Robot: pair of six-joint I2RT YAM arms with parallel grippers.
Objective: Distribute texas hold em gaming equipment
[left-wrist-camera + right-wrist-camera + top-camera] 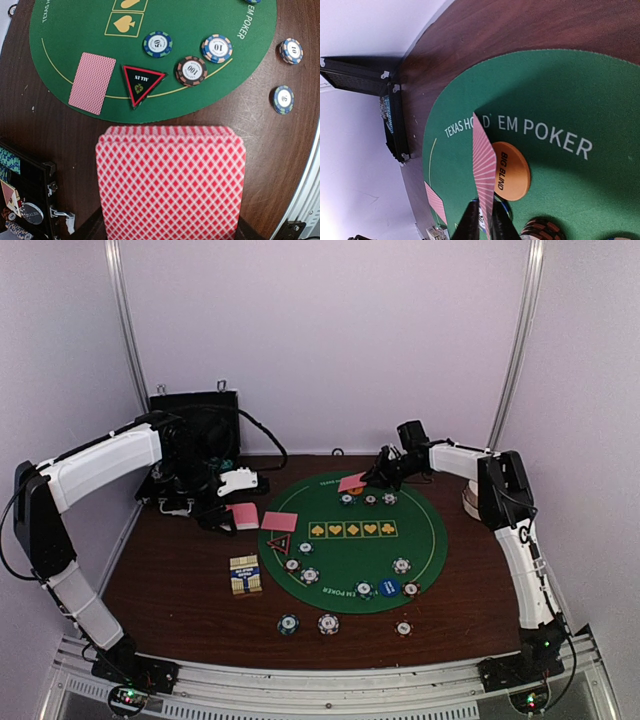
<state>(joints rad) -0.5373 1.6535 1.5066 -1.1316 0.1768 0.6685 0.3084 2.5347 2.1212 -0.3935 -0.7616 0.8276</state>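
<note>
Right gripper [485, 212] is hovering at green felt mat [560, 90]'s far edge, pinching pink-backed card [484, 165] edge-up; left gripper [232, 512] is clamping pink-backed deck [170, 180].

- Pink-backed deck [170, 180]: stacked, backs up, held above the table past 9 o'clock of the green mat [430, 530].
- Single card [92, 82]: flat, back up, on the mat's 9 o'clock rim.
- Triangle marker [142, 82]: black, red-edged, just beside the single card.
- Lifted card [484, 175]: held on edge at 12 o'clock, beside the orange disc [510, 171].
- Blue disc [389, 587]: flat, 5 o'clock.
- Striped chips [328, 623]: three off the mat near 6 o'clock.
</note>
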